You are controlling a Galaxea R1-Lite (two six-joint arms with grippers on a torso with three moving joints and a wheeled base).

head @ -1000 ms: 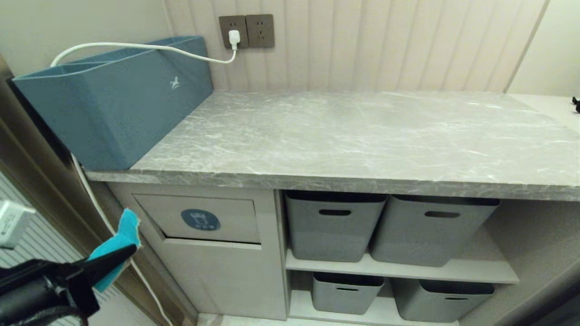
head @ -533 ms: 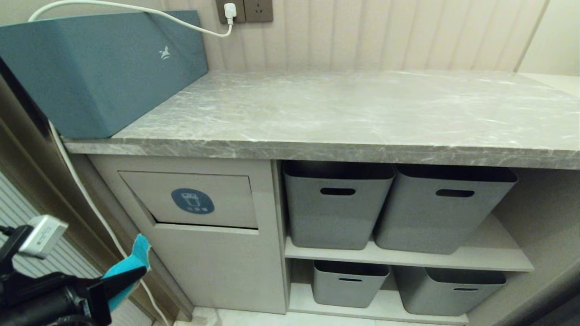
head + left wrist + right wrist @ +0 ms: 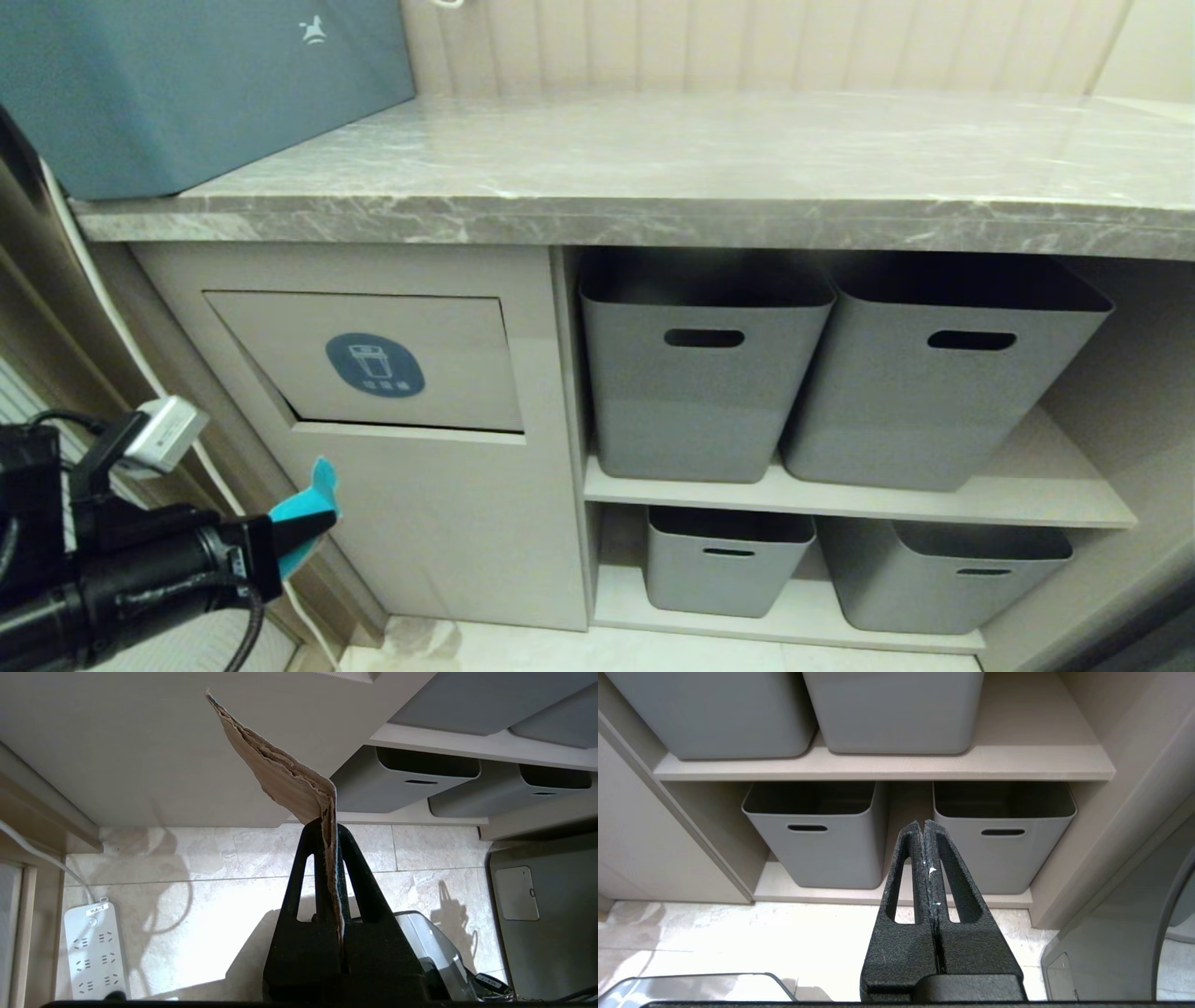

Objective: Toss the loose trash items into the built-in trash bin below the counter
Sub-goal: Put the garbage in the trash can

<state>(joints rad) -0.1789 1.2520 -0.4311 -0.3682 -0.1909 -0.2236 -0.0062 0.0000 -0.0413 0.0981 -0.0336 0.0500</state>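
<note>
Left gripper (image 3: 313, 527) low at the left of the head view, jaws clamped flat on a torn scrap (image 3: 303, 523), teal on one face, brown card on the other (image 3: 285, 781). The scrap sticks out past the fingertips toward the cabinet.

Built-in trash bin (image 3: 364, 359): flap sits under the counter (image 3: 653, 159), up and slightly right of the held scrap, near but not touching. Flap's long axis runs level, parallel to the counter edge; its lower edge appears slightly ajar.

Left arm is plainly the nearer one. Right gripper (image 3: 924, 828) closed on nothing, pointing at the lower grey tubs (image 3: 810, 835), well off to the bin's right.

Judgement: coming move is a lift and push in.
</note>
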